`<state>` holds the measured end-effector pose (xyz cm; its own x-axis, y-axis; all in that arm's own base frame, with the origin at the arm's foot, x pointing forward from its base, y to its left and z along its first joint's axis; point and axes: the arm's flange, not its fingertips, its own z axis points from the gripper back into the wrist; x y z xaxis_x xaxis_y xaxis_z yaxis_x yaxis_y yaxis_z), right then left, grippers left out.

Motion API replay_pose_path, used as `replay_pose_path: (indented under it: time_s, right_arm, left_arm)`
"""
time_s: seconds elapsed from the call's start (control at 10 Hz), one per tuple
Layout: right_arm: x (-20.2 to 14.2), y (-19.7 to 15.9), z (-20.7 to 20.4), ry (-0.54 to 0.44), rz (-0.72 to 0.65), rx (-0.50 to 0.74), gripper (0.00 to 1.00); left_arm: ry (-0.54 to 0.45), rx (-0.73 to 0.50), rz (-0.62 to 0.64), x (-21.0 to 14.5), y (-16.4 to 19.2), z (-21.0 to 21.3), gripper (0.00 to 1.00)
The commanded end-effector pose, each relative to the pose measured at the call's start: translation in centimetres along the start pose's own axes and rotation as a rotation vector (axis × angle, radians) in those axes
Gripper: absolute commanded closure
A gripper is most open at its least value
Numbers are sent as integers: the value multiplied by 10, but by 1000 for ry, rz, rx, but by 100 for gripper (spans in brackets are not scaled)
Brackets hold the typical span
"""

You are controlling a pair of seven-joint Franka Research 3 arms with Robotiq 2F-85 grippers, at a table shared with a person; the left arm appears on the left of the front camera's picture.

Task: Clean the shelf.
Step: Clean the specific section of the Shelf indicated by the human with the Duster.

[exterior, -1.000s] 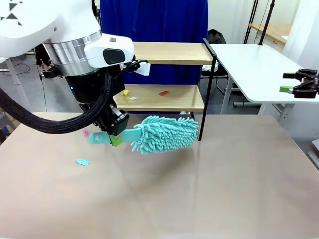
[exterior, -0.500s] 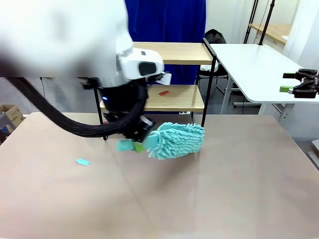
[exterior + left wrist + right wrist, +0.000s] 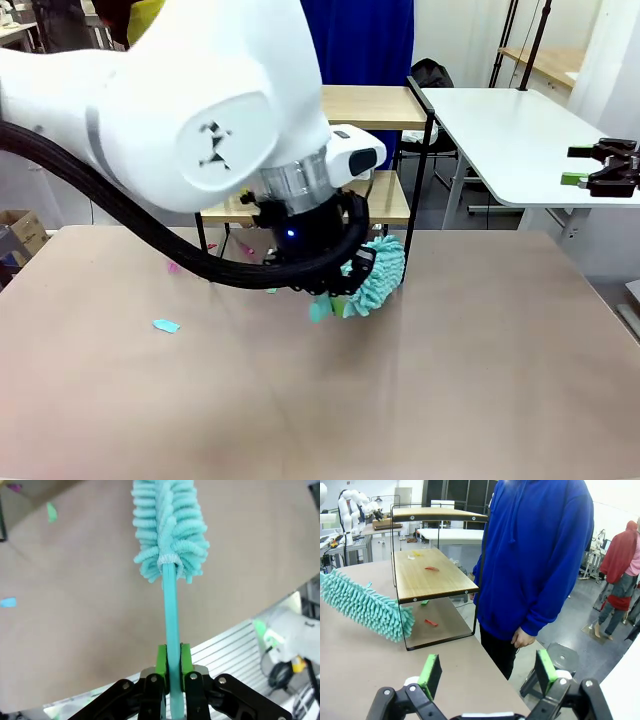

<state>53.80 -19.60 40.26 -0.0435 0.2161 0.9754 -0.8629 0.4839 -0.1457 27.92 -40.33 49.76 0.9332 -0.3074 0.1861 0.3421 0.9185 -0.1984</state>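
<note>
Shelf (image 3: 372, 106) is standing at the far edge of the beige worktop (image 3: 450, 380), near the middle, on four black legs. In the right wrist view the shelf (image 3: 427, 577) is showing both wooden boards in the black frame. The top board is looking bare from this angle.

A red scrap (image 3: 431, 568) and a pale yellow scrap (image 3: 415, 555) are lying on the lower board. Underneath, on the worktop, a green scrap (image 3: 424, 602) and a second red scrap (image 3: 431, 623) are lying inside the frame's footprint.

The teal fluffy duster (image 3: 375, 280) is hanging low at the shelf's front right leg. Its head (image 3: 365, 607) is ending just beside that leg; whether it is touching it, I cannot tell.

Left gripper (image 3: 170, 655) is pinching the duster's flat teal handle between its green pads, with the head (image 3: 170, 530) pointing away over the worktop.

Right gripper (image 3: 487, 672) is standing spread wide and holding nothing, out over the white side table (image 3: 500, 130) at the right.

A cyan scrap (image 3: 166, 325) and a pink scrap (image 3: 173, 267) are lying on the worktop, left of the shelf.

A person in a blue hoodie (image 3: 535, 555) is standing just behind the shelf, one hand (image 3: 522, 639) hanging down.
</note>
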Motion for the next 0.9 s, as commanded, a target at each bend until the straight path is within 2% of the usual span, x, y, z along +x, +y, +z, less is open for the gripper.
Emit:
replay_pose_path:
  time_s: [0.0, 0.3, 0.5, 0.8]
  right_arm:
    - [2, 1, -1, -1, 3, 1, 0]
    - [2, 1, -1, -1, 3, 1, 0]
    - [2, 1, -1, -1, 3, 1, 0]
    - [2, 1, -1, -1, 3, 1, 0]
  left_arm:
    - [-75, 42, 64, 7, -15, -24, 87]
    - [-172, 78, 169, 24, -26, -57, 87]
    - [-247, 85, 194, 33, -31, -75, 87]
    - [-302, 74, 233, 50, -34, -101, 87]
